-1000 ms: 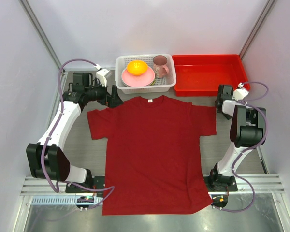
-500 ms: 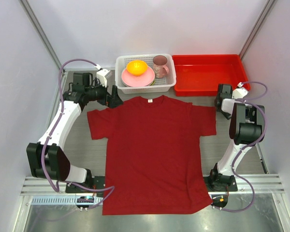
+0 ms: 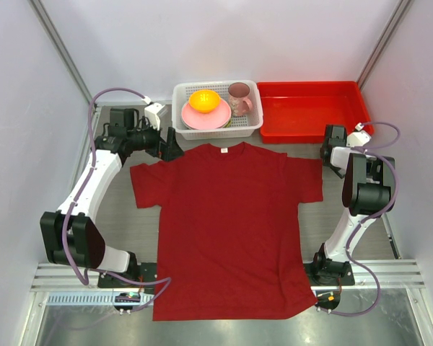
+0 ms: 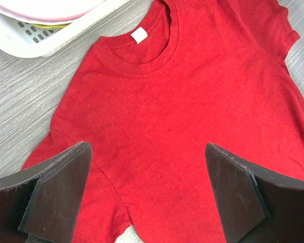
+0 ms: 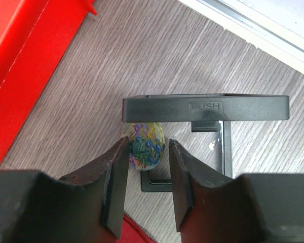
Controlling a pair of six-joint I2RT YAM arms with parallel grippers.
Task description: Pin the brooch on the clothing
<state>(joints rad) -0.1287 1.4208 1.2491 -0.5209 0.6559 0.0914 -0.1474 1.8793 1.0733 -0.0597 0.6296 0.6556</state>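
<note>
The brooch (image 5: 144,144) (its face a blue, yellow and green pattern) sits at the centre of the right wrist view against a black holder (image 5: 205,107) marked PUSH. The right gripper (image 5: 148,149) has a finger close on either side of it, though I cannot tell whether they pinch it. The shirt (image 3: 231,223) lies flat mid-frame in the top view, collar toward the top, with the left gripper (image 3: 169,148) spread wide above its upper-left shoulder, and a white basket (image 3: 216,133) and a red tray (image 3: 310,112) beyond the collar.
</note>
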